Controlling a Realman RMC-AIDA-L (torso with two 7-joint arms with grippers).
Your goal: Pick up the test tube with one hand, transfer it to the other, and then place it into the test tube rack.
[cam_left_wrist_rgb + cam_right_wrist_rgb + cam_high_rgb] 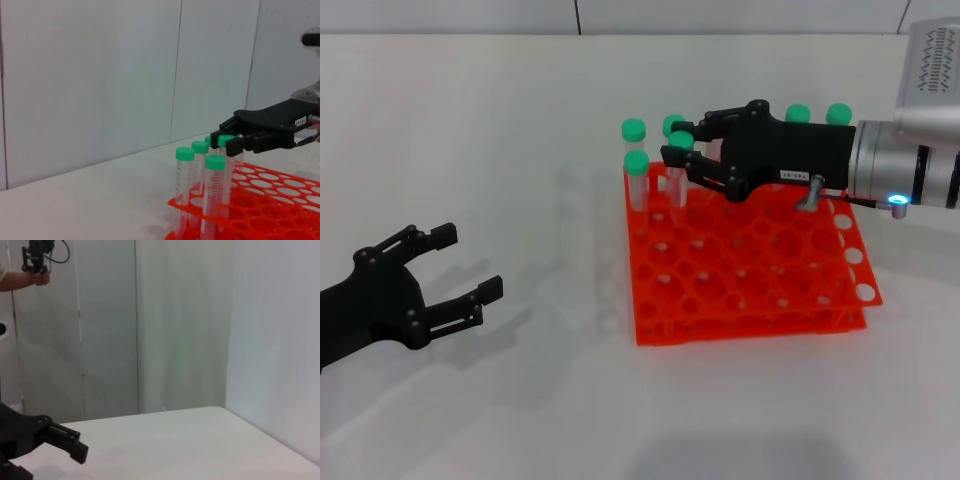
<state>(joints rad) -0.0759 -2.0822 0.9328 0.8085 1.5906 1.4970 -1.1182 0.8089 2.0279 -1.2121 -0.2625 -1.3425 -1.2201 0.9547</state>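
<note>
The orange test tube rack (750, 270) lies right of centre on the white table. My right gripper (677, 141), with the white label on its wrist, reaches over the rack's far left part. It is shut on the green cap of the test tube (675, 188). In the left wrist view the right gripper (224, 143) holds that tube (229, 175) upright, with its lower end down in the rack (280, 200). My left gripper (468, 262) is open and empty, low over the table at the near left, well apart from the rack.
Three more green-capped tubes (636, 165) stand in the rack's far left corner beside the held one. Two further green caps (818, 113) show behind the right gripper. The right arm (905, 165) crosses the rack's far right side.
</note>
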